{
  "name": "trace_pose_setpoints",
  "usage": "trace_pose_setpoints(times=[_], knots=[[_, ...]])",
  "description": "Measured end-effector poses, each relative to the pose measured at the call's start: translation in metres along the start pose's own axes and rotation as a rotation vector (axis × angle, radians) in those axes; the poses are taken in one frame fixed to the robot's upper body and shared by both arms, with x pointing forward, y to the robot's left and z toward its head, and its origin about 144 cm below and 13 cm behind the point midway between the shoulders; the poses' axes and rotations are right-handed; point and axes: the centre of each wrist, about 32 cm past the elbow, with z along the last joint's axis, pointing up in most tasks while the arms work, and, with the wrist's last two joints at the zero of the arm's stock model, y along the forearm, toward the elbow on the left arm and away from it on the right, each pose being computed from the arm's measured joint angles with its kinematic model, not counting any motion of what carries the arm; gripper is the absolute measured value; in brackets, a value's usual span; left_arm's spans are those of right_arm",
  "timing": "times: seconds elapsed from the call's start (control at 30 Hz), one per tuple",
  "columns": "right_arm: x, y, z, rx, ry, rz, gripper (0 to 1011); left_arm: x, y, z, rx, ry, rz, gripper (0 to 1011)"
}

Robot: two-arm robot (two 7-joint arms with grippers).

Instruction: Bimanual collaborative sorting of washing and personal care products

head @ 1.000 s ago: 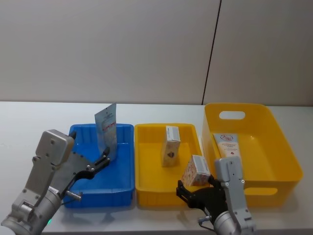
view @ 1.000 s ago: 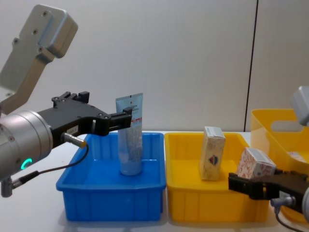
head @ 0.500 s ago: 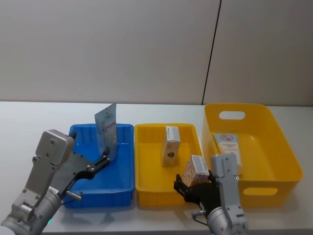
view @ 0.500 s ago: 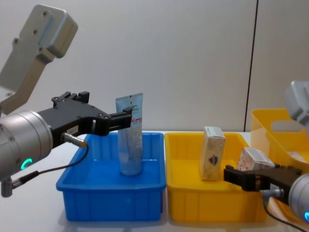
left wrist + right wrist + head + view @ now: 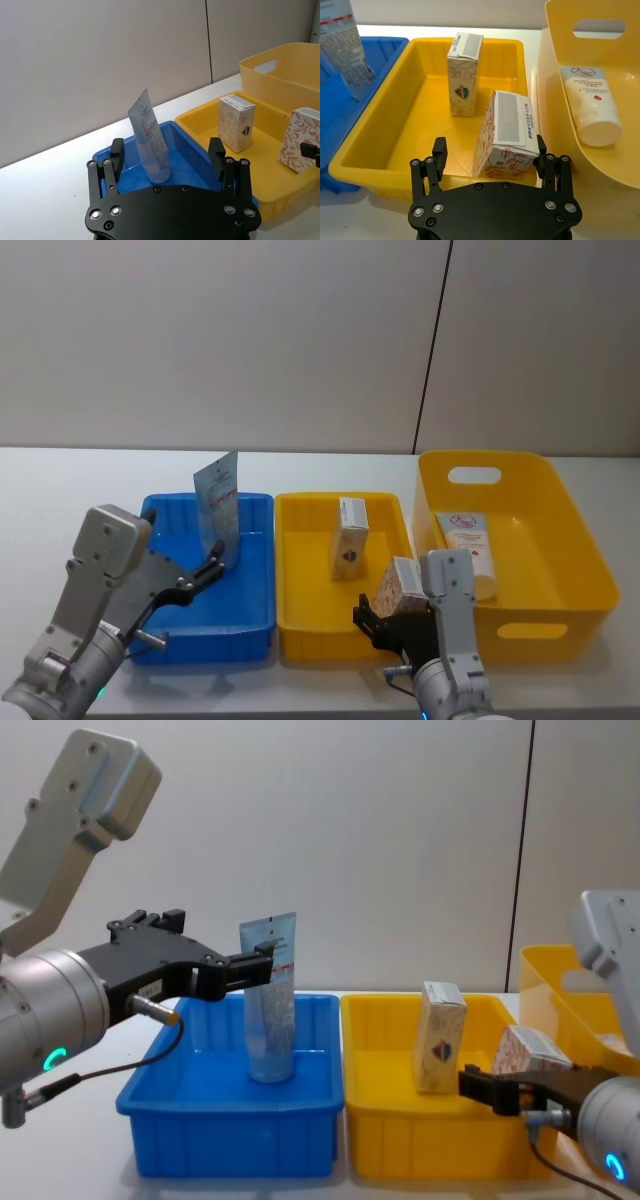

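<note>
A pale-blue tube [image 5: 217,502] [image 5: 270,1000] stands upright in the blue tray [image 5: 250,615]. My left gripper [image 5: 205,572] [image 5: 166,148] is open just in front of the tube, one finger on each side, not touching it. A cream carton with a blue emblem [image 5: 350,538] [image 5: 465,72] stands in the yellow tray [image 5: 300,630]. A white carton with red print [image 5: 400,588] [image 5: 509,135] leans tilted at that tray's front right. My right gripper [image 5: 383,620] [image 5: 489,148] is open at the tray's front edge, its fingers wider apart than the carton.
A large yellow bin [image 5: 590,560] with a handle slot stands at the right and holds a white tube [image 5: 468,540] [image 5: 590,102] lying flat. The three containers sit side by side on a white table [image 5: 60,510]. A grey wall rises behind.
My right arm has shifted left along the yellow tray's front edge, beside the tilted white carton. The left gripper and the tube have not moved.
</note>
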Motion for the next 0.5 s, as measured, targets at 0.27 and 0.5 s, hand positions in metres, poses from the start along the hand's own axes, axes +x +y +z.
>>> trace_pose_setpoints(times=[0.27,0.5], knots=[[-0.0034,0.0022,0.0013,-0.022,-0.005,-0.023,929,0.0000,0.0000,0.0000,0.000,0.000,0.000,1001],[-0.0052,0.0034,0.0020,-0.033,-0.007,-0.036,727,0.0000,0.0000,0.0000,0.000,0.000,0.000,1001]])
